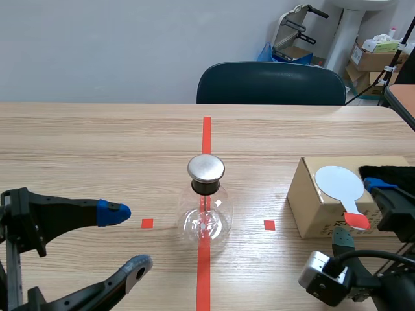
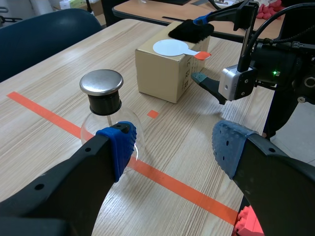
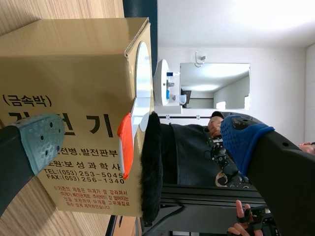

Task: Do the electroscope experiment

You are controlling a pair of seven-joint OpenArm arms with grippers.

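The electroscope, a round glass flask point(image 1: 206, 219) with a metal cap point(image 1: 206, 168), stands on the orange-red centre line; the left wrist view shows the flask point(image 2: 104, 110) just ahead of my left gripper. My left gripper point(image 1: 126, 238) point(image 2: 174, 147) is open, raised at the left of the flask. A white disc paddle point(image 1: 339, 183) point(image 2: 170, 47) with an orange-red handle point(image 1: 355, 220) point(image 3: 126, 145) lies on a cardboard box point(image 1: 311, 201) point(image 3: 74, 73). Black fur point(image 1: 389, 173) point(image 3: 151, 167) lies beside it. My right gripper point(image 1: 363, 214) point(image 3: 142, 137) is open, its fingers either side of the handle.
A dark chair point(image 1: 271, 84) stands behind the table's far edge. Cardboard boxes point(image 1: 376, 55) and a second table point(image 1: 402, 97) are at the back right. Small orange-red squares mark the table on both sides of the flask.
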